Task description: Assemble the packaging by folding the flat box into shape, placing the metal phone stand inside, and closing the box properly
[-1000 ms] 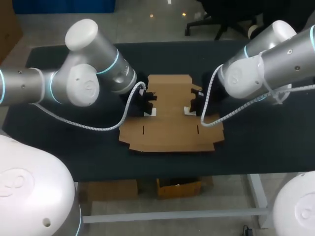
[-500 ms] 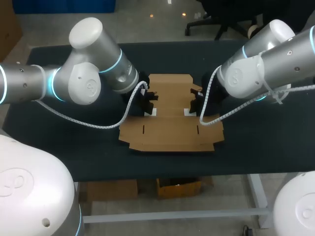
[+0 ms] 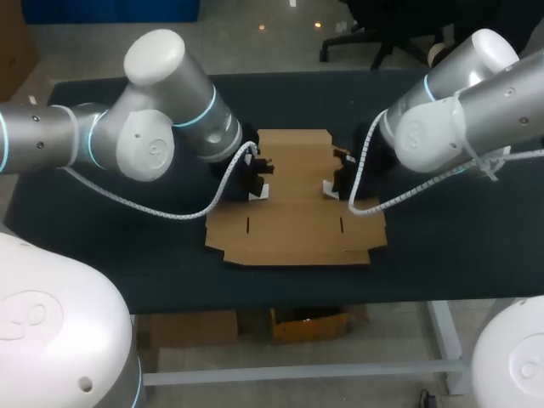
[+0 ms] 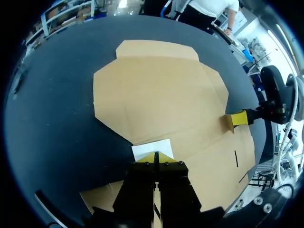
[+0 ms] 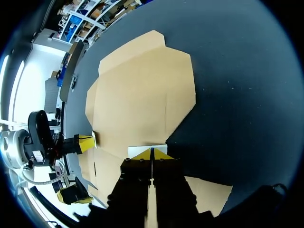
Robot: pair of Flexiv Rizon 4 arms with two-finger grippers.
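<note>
At flat box [image 3: 293, 208] edges, left gripper [image 4: 156, 156] and right gripper [image 5: 152, 153], both closed tight, barely shifted; folding just begun.

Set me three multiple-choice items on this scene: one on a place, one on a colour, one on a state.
1. Where does the cardboard box lie?
A. On the floor
B. On the table, between the left gripper and the right gripper
C. Lifted in the air by one arm

2. What colour are the grippers' tips?
A. Red
B. Yellow
C. Green

3. What state is the cardboard box in?
A. Flat, folding just begun
B. Folded up and closed
C. Torn in two

Answers:
1 B: the head view shows it on the dark table with a gripper at each side edge.
2 B: both wrist views show yellow tips.
3 A: its big panels lie spread out, and only two small flaps are bent in.
</note>
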